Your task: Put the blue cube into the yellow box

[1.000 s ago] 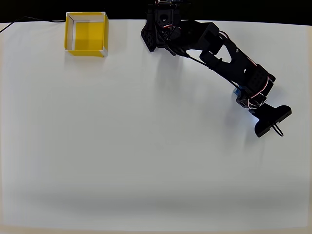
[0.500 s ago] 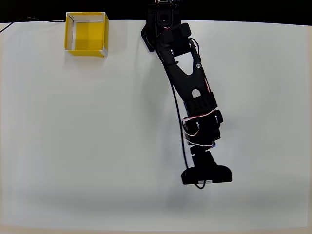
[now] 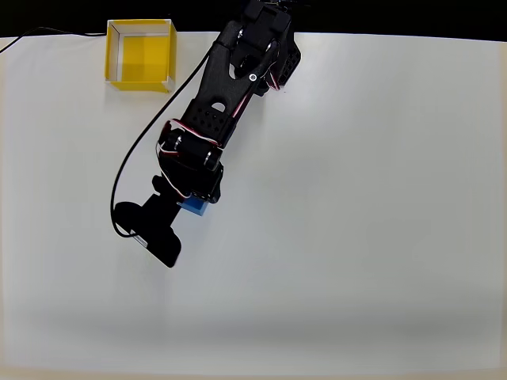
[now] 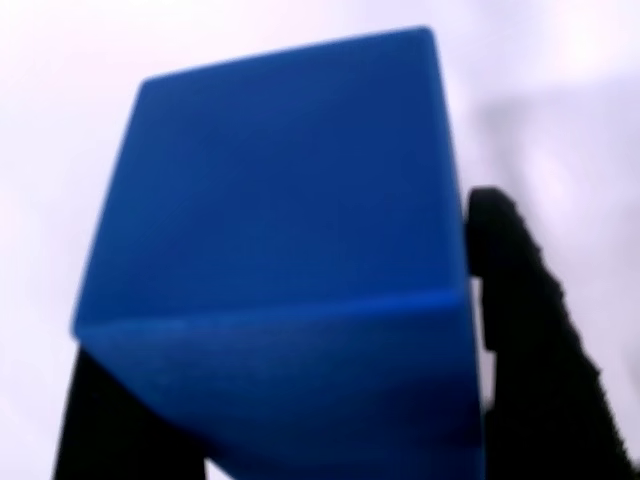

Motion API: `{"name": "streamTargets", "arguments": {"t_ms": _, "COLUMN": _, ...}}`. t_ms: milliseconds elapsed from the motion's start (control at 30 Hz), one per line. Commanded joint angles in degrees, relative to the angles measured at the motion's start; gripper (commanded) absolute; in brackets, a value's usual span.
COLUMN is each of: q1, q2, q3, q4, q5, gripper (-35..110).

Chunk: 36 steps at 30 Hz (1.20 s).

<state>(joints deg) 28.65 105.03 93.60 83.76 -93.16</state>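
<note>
- The claw (image 3: 190,207) was pinching the blue cube (image 3: 193,207); in the wrist view the cube (image 4: 290,250) sat between two dark fingers (image 4: 525,330), one on each side of it.
- In the overhead view only a small blue corner of the cube showed under the black arm (image 3: 230,87), well apart from the yellow box (image 3: 140,55), which stood near the top left of the white surface (image 3: 356,237).
- From above I could not tell if the cube was lifted or touching the surface; the blurred pale background in the wrist view suggested, as a judgement, that it was carried in the air.
- The step in hand seemed to be the transport of the cube toward the box, so the task looked about half done.
- To do this step well, the grip should be kept firm, because the cube appeared turned a little between the fingers and could slip.
- The cube should travel high enough to pass over the thin walls of the box, and not hit them from the side, because the light box could be pushed away.
- The cube should be centred over the yellow floor before the fingers spread, and released low, so it does not bounce out.
- The black cable (image 3: 131,162) hung beside the arm and should stay out of the box.
</note>
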Motion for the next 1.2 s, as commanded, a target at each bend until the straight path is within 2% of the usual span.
{"name": "streamTargets", "arguments": {"t_ms": 0, "q1": 13.1, "q2": 12.4, "q3": -0.3, "q4": 4.2, "q5": -2.3, "gripper": 9}}
{"name": "streamTargets", "arguments": {"t_ms": 267, "q1": 32.1, "q2": 18.9, "q3": 1.1, "q4": 14.2, "q5": -4.7, "gripper": 9}}
{"name": "streamTargets", "arguments": {"t_ms": 533, "q1": 48.8, "q2": 25.5, "q3": 9.9, "q4": 14.6, "q5": -11.1, "gripper": 9}}
{"name": "streamTargets", "arguments": {"t_ms": 800, "q1": 58.2, "q2": 26.4, "q3": 18.6, "q4": 5.7, "q5": -13.8, "gripper": 9}}
{"name": "streamTargets", "arguments": {"t_ms": 1167, "q1": 58.9, "q2": 17.4, "q3": 23.6, "q4": -9.8, "q5": -11.2, "gripper": 9}}
